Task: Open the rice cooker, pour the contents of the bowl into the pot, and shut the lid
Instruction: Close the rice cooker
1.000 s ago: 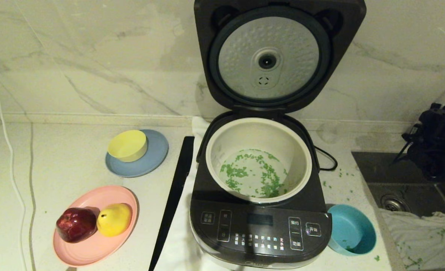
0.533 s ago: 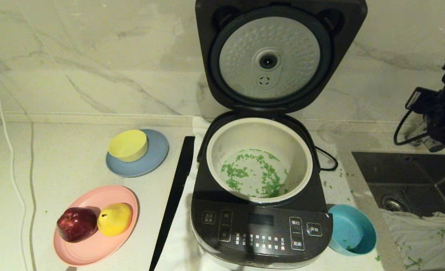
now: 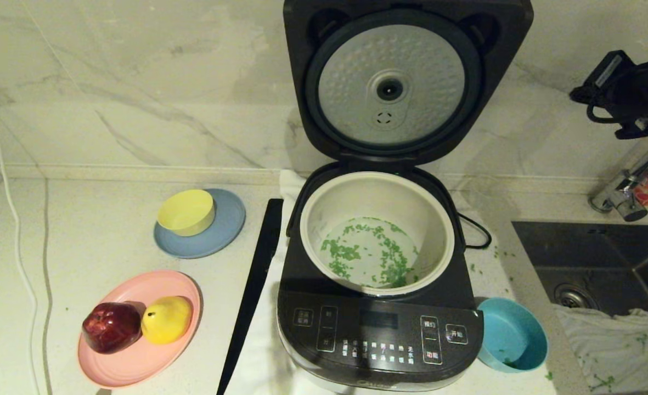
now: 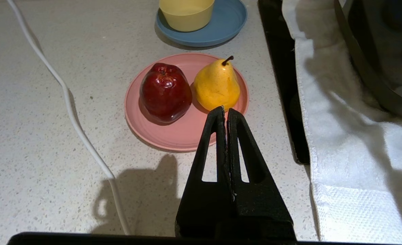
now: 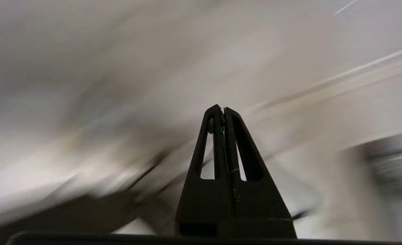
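Lid up, greens in the pot, bowl set down

Rice cooker (image 3: pixel 381 307) stands in the middle of the counter with its lid (image 3: pixel 406 77) swung fully upright against the marble wall, the dimpled silver disc on its underside facing forward. The cream-white pot (image 3: pixel 377 233) sits in the body of the cooker, and the contents (image 3: pixel 370 255), chopped green bits, lie scattered in a loose ring over its floor. The teal bowl (image 3: pixel 513 343) rests on the counter just beside the cooker's front right corner, touching or nearly touching its base; only a few green flecks cling near its lower edge. More green bits are strewn on the counter to the right of the cooker.

The right gripper (image 5: pixel 224 109) is raised high at the upper right of the head view, well above the sink (image 3: pixel 598 258) and level with the open lid; its fingers are pressed together and hold nothing. The left gripper (image 4: pixel 226 109) hangs over the counter at the left, its fingers likewise pressed together and empty, above the near edge of the pink plate (image 4: pixel 183 136) that carries a red apple (image 4: pixel 165 92) and a yellow pear (image 4: pixel 217 85).

Behind that plate, a yellow bowl (image 3: pixel 186 212) sits on a blue plate (image 3: pixel 222 236). A white towel (image 4: pixel 350 143) lies under the cooker, and a white cable (image 4: pixel 71 112) runs along the counter's left side.
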Robot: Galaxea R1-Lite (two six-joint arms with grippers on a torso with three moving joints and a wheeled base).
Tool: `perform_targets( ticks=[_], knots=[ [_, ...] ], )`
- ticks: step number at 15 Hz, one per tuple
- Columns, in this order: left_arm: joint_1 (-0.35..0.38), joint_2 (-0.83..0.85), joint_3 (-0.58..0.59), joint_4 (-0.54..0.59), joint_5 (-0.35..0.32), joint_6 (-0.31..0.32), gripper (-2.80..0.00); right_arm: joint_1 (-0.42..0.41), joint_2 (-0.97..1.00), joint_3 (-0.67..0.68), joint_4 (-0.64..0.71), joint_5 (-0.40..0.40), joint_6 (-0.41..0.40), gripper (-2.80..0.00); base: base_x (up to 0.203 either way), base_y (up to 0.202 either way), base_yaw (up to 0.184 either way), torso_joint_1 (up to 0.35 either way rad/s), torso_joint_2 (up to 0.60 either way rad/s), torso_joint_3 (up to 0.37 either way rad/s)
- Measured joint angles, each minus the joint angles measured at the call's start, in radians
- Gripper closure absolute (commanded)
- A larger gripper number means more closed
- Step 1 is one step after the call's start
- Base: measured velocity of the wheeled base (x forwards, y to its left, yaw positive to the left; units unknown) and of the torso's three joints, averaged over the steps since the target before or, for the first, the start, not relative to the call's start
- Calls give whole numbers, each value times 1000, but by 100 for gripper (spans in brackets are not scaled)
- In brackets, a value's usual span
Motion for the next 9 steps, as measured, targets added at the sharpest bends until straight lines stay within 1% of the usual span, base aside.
perform_targets(
  ticks=[2,3,4,5,6,7,9],
  knots=[
    [0,0,0,0,0,0,0,-27,1,-39,8,231,70,0,0,0,0,0,0,0],
    [0,0,0,0,0,0,0,-35,9,-57,-20,328,113,0,0,0,0,0,0,0],
    [0,0,0,0,0,-1,0,-41,21,-74,-56,399,156,0,0,0,0,0,0,0],
    [0,0,0,0,0,0,0,-43,38,-88,-100,450,189,0,0,0,0,0,0,0],
    [0,0,0,0,0,-1,0,-43,58,-97,-148,484,206,0,0,0,0,0,0,0],
    [0,0,0,0,0,-1,0,-45,80,-101,-198,504,210,0,0,0,0,0,0,0],
    [0,0,0,0,0,0,0,-43,123,-106,-294,519,211,0,0,0,0,0,0,0]
  ],
)
